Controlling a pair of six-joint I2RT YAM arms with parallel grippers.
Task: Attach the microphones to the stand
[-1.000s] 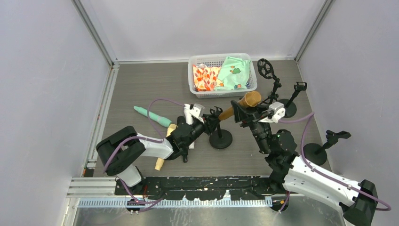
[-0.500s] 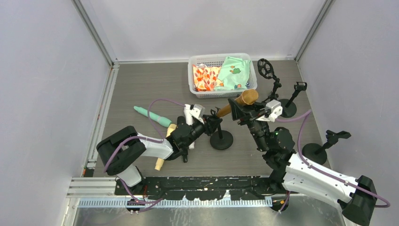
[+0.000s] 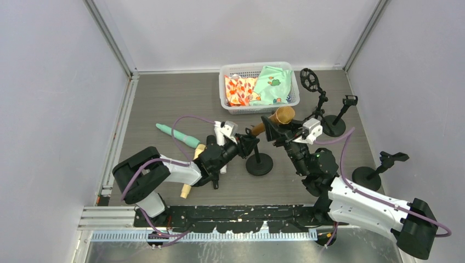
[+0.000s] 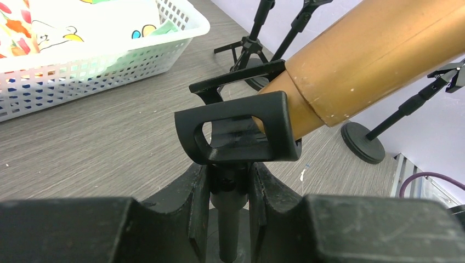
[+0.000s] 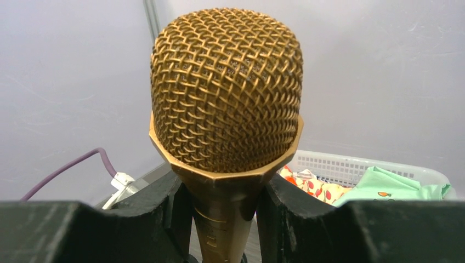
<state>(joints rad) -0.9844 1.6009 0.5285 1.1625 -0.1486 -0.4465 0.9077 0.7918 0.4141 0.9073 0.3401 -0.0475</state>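
None of the five microphones sits in a holder yet, as far as the views show: the first attachment is under way and the rest is left. The left pincer (image 4: 227, 186) is closed tight on the thin stem of the stand (image 3: 258, 163), with the black clip (image 4: 241, 134) just above its fingertips. The right pincer (image 5: 222, 203) is clamped on the neck of the brown-gold microphone (image 3: 282, 115), the mesh head standing out past its fingertips. The microphone's tail end touches the clip but, I judge, is not pushed home. Its long axis slants: head up and away from the left pincer, toward the basket (image 3: 222, 90), tail down toward the clip. On the outer side of the left pincer the mint green microphone (image 3: 178, 135) and a pale yellow one (image 3: 186, 190) lie flat, and beyond the right pincer another stand (image 3: 366, 176) holds no microphone
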